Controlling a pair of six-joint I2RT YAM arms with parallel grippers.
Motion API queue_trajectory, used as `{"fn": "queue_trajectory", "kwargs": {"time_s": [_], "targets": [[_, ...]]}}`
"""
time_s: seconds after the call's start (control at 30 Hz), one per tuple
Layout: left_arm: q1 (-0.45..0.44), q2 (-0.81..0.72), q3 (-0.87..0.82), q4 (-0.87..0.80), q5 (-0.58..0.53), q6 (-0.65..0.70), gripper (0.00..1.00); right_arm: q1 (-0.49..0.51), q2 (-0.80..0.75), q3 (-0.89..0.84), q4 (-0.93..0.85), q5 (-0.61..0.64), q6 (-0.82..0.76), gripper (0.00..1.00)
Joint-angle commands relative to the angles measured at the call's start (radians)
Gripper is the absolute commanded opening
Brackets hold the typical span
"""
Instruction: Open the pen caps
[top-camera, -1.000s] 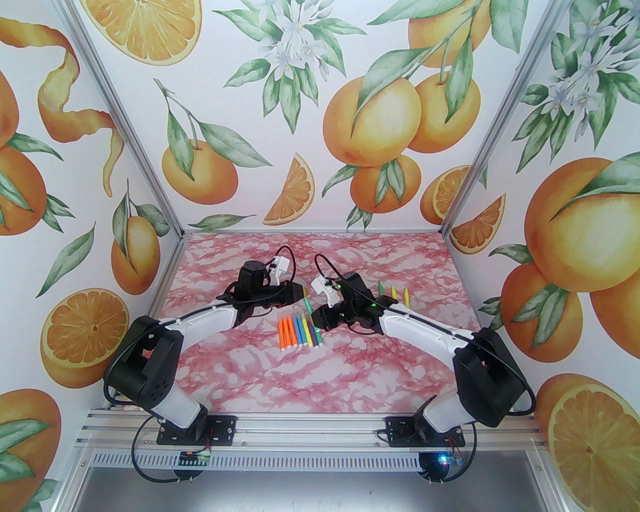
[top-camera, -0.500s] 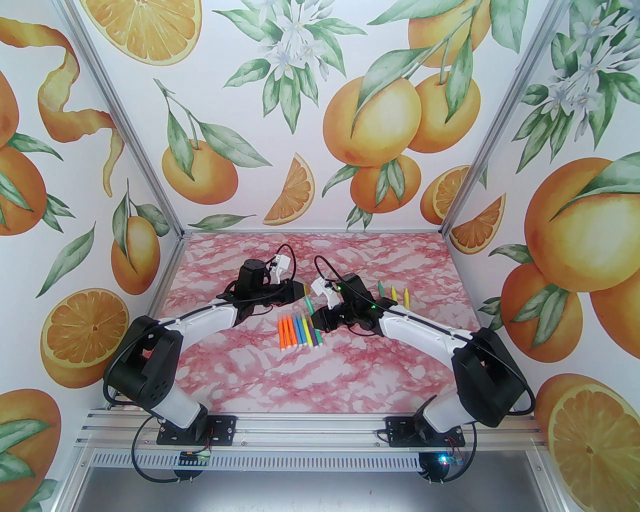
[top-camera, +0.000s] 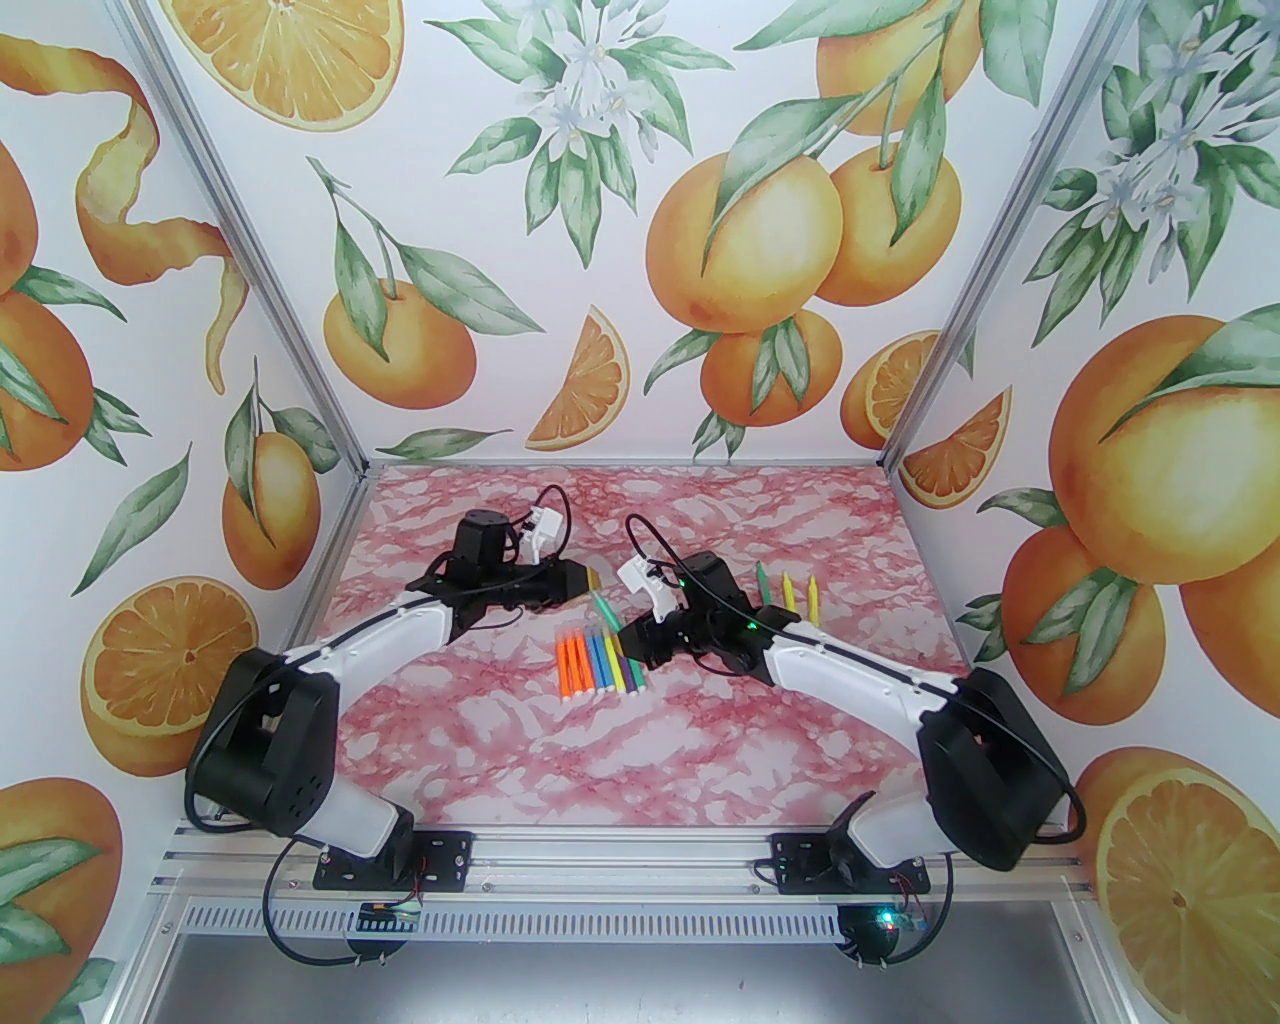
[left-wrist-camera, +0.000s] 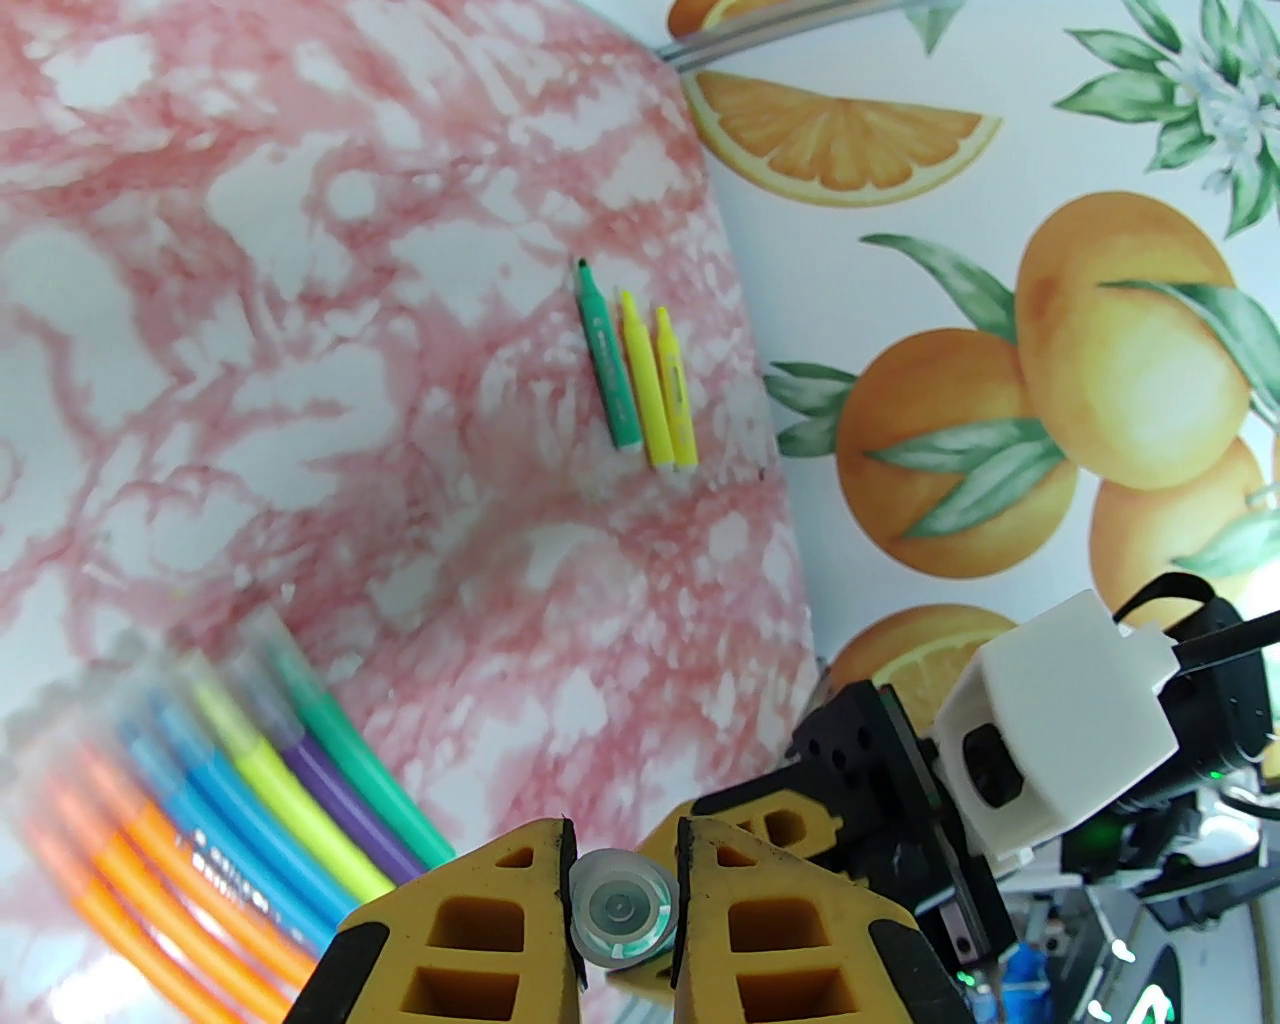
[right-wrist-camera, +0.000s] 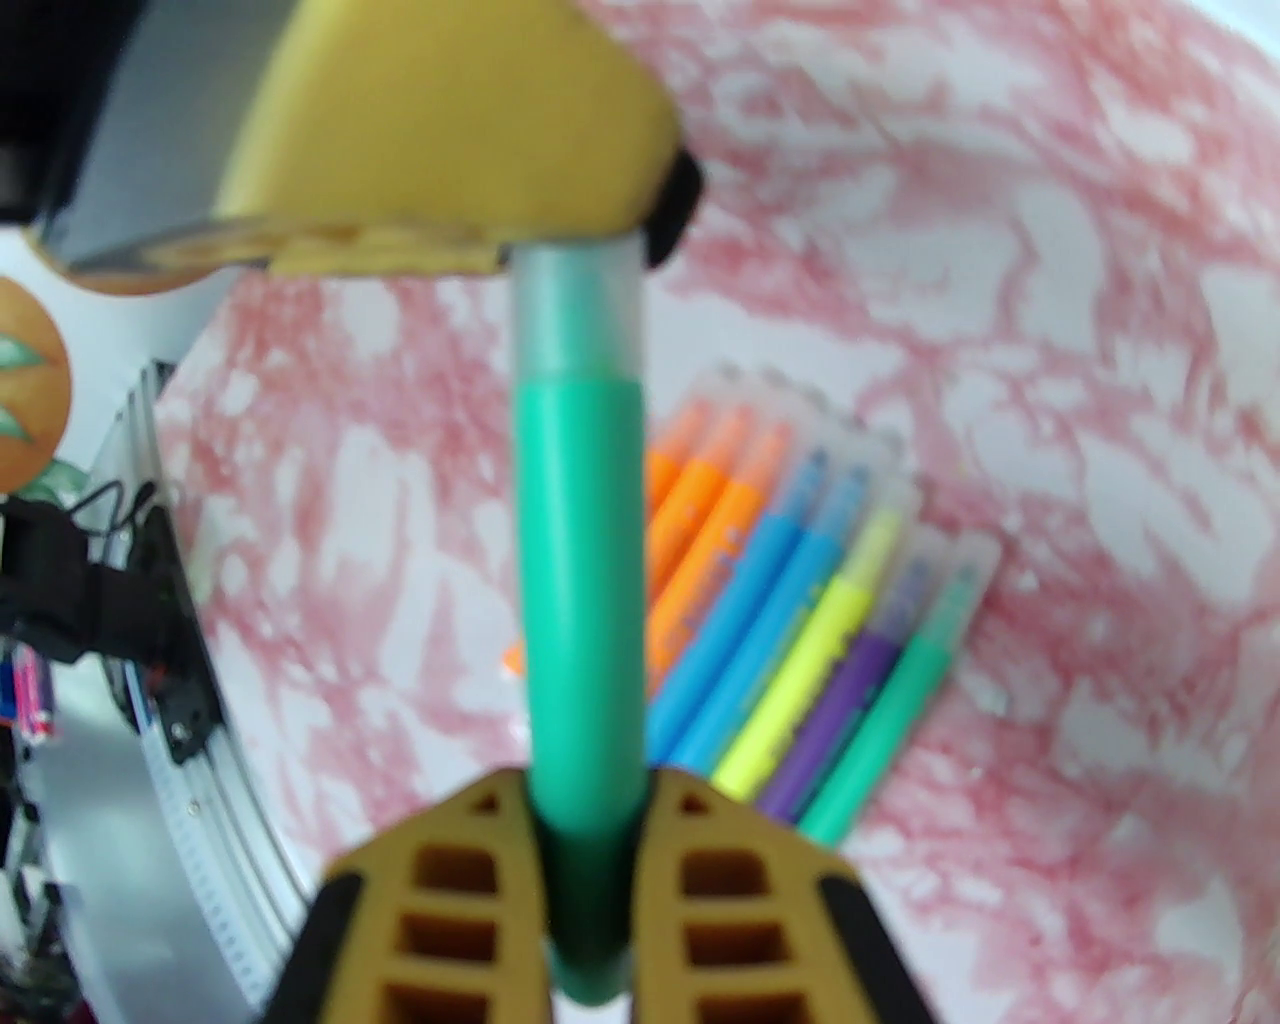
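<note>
A green pen (top-camera: 604, 606) hangs over the table between both grippers. My right gripper (right-wrist-camera: 590, 790) is shut on its green barrel (right-wrist-camera: 580, 600). My left gripper (left-wrist-camera: 625, 840) is shut on its translucent pen cap (left-wrist-camera: 622, 908), which I see end-on between the yellow fingers. In the right wrist view the pen cap (right-wrist-camera: 577, 305) still meets the barrel, under the left gripper's yellow finger (right-wrist-camera: 430, 130). In the top view the left gripper (top-camera: 592, 578) sits just behind and left of the right gripper (top-camera: 628, 632). A row of capped pens (top-camera: 598, 665) lies below them.
Three uncapped pens (top-camera: 787, 592), one green and two yellow, lie side by side at the right of the pink marble table (top-camera: 640, 740). The printed back wall (top-camera: 640, 300) and side walls close in the table. The right wrist camera housing (left-wrist-camera: 1060, 740) sits close to my left gripper.
The right gripper has closed on the green pen. The left arm has drawn back to the left, and the pen between the grippers has shifted left and tilted with it.
</note>
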Motion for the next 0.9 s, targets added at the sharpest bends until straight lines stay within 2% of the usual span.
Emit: {"fn": "queue_trajectory", "kwargs": {"time_s": [0.0, 0.13, 0.2, 0.33, 0.5, 0.67, 0.87], "targets": [[0.092, -0.060, 0.064, 0.009, -0.087, 0.034, 0.00, 0.003, -0.019, -0.061, -0.131, -0.032, -0.034, 0.00], [0.131, -0.069, 0.059, 0.025, -0.079, 0.012, 0.00, 0.002, -0.026, -0.064, -0.140, -0.010, -0.033, 0.00], [0.144, -0.066, 0.082, -0.047, -0.091, 0.063, 0.00, -0.007, -0.032, -0.058, -0.139, 0.023, -0.020, 0.00], [0.142, -0.053, 0.189, -0.404, -0.294, 0.315, 0.00, -0.067, -0.059, -0.042, -0.140, 0.132, 0.031, 0.00], [0.146, -0.032, 0.243, -0.617, -0.511, 0.470, 0.00, -0.123, -0.039, 0.047, -0.249, 0.394, 0.035, 0.00], [0.147, 0.071, 0.313, -0.753, -0.580, 0.560, 0.00, -0.134, 0.066, 0.170, -0.351, 0.559, 0.003, 0.00], [0.147, 0.176, 0.338, -0.830, -0.685, 0.615, 0.00, -0.150, 0.186, 0.252, -0.415, 0.739, -0.012, 0.00]]}}
